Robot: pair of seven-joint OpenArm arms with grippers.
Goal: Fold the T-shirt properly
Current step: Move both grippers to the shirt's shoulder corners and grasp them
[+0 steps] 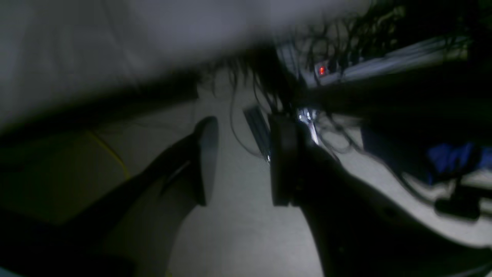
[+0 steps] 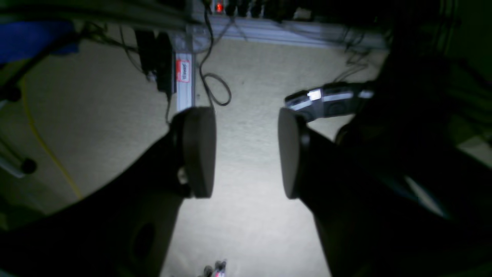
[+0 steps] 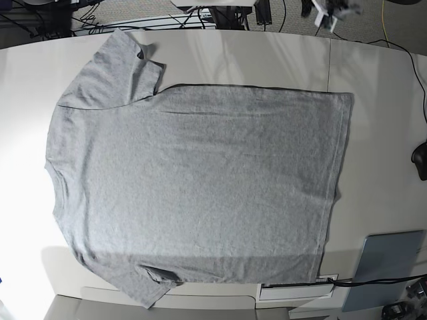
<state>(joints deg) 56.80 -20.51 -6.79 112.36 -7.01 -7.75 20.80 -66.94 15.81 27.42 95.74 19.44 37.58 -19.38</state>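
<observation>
**Shirt laid flat, both arms off to the side**

From the left wrist, the left gripper (image 1: 238,161) hangs with its jaws partly open and nothing between them, over pale carpeted floor (image 1: 238,231) strewn with dark cables. A blurred grey surface fills the upper left corner; I cannot tell what it is.

From the right wrist, the right gripper (image 2: 246,152) also has its jaws partly open and empty above the same carpet, with a metal frame rail (image 2: 184,77) beyond.

From the base view, the large heather-grey short-sleeved T-shirt (image 3: 200,193) lies spread flat, plain side up, on the white tabletop (image 3: 380,133), collar toward the left edge, hem toward the right. Of the arms, only the left gripper shows there, blurred at the top edge.

I judge no fold is begun; next, both grippers must come over the tabletop and pinch one long edge.
</observation>
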